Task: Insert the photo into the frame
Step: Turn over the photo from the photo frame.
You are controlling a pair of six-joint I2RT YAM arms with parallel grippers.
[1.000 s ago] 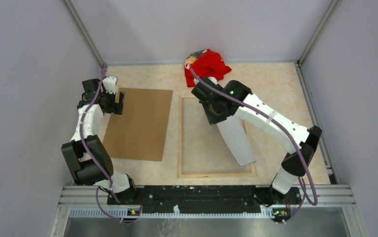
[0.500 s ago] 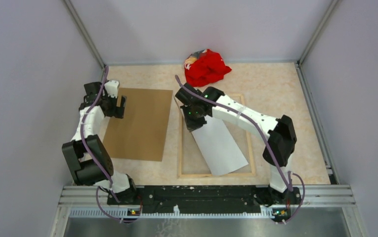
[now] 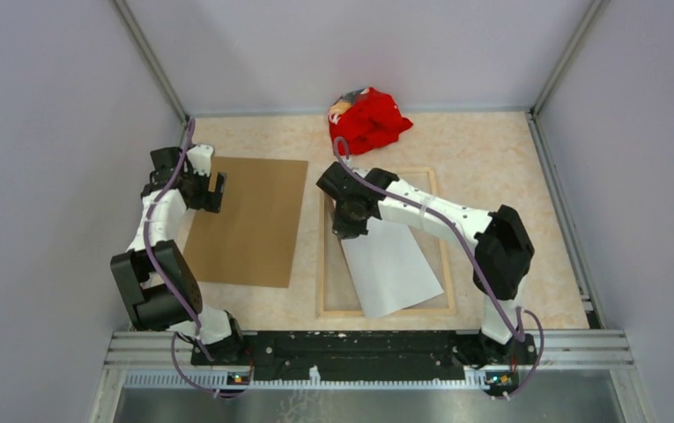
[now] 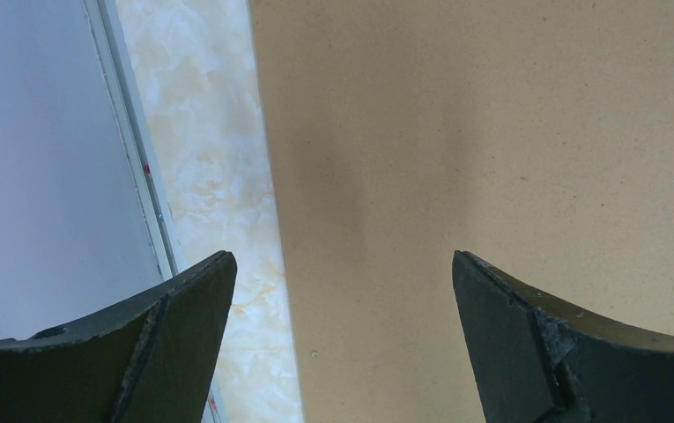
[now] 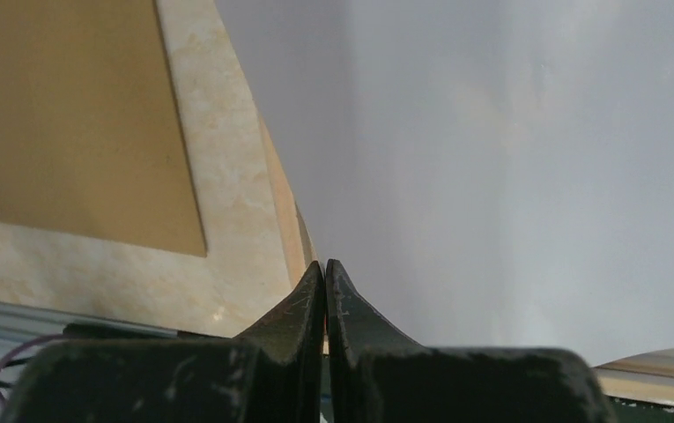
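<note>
Top external view: the photo (image 3: 392, 269) lies white back up inside the frame (image 3: 421, 311), skewed, w/ 1 near corner reaching the frame's near rail. The right gripper (image 3: 349, 227) sits at the sheet's far end near the frame's left rail, fingers pinched tight on the paper.

Right wrist view: the 2 fingers (image 5: 302, 295) are closed, no gap seen between them, and the white sheet (image 5: 509, 176) fills the right side of the pic. The pale wood rail (image 5: 282, 211) and the brown backing board (image 5: 69, 115) lie to the left.

The left gripper (image 3: 212, 189) hovers over the board's (image 3: 249, 220) far-left corner, well apart from the frame. Left wrist view: jaws spread wide (image 4: 340, 260), nothing between them, board (image 4: 492, 132) below, table (image 4: 210, 176) beside its edge.

A red cloth (image 3: 368, 119) lies bunched at the far edge, just beyond the frame.
</note>
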